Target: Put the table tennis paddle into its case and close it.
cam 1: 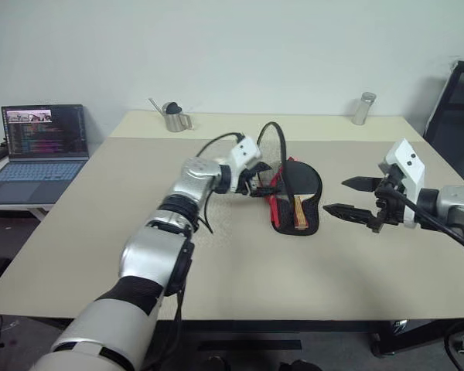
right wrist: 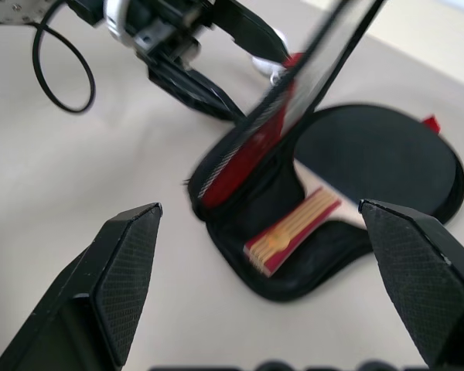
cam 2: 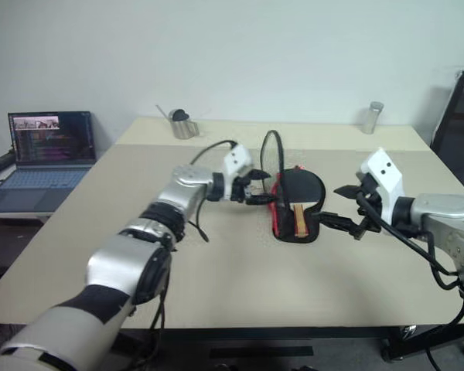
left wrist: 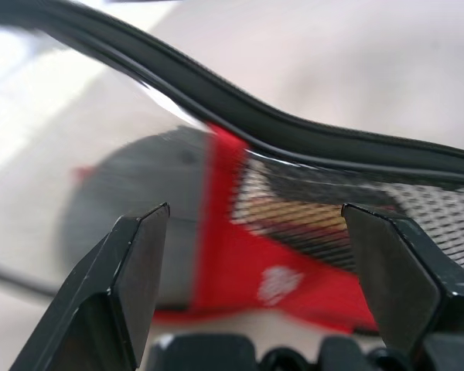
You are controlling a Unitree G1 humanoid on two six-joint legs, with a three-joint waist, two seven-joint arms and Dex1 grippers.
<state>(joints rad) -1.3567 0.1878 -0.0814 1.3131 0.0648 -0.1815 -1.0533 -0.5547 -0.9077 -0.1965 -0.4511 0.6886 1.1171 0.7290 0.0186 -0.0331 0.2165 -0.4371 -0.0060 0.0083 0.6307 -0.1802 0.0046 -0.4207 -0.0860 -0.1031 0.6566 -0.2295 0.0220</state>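
Our left gripper [cam 1: 257,182] stands with its fingers spread and empty beside the raised red mesh flap [right wrist: 251,143] of the case [cam 1: 313,185]. The flap stands nearly on edge along the case's left side. We judge it could topple back outward rather than fold over if we nudge it from the wrong side, or the fingers could catch the mesh or the flap's black zip rim [cam 1: 274,135] arching above it and drag the whole pouch across the table [cam 1: 139,232].

Our right gripper [cam 1: 354,197] hangs with its jaws wide apart and nothing between them, just off the case's right edge and not touching it. With neither hand pinning the pouch, a push on the flap may slide it instead of closing it.

The table tennis paddle [right wrist: 363,174] already lies inside the open case, black face toward the far end, striped wooden handle [right wrist: 292,230] toward us. If the handle sits askew against the rim, the zip edge may not meet.

Farther off stand a metal cup [cam 1: 174,117], a small canister [cam 1: 363,108] and a laptop [cam 1: 42,143].
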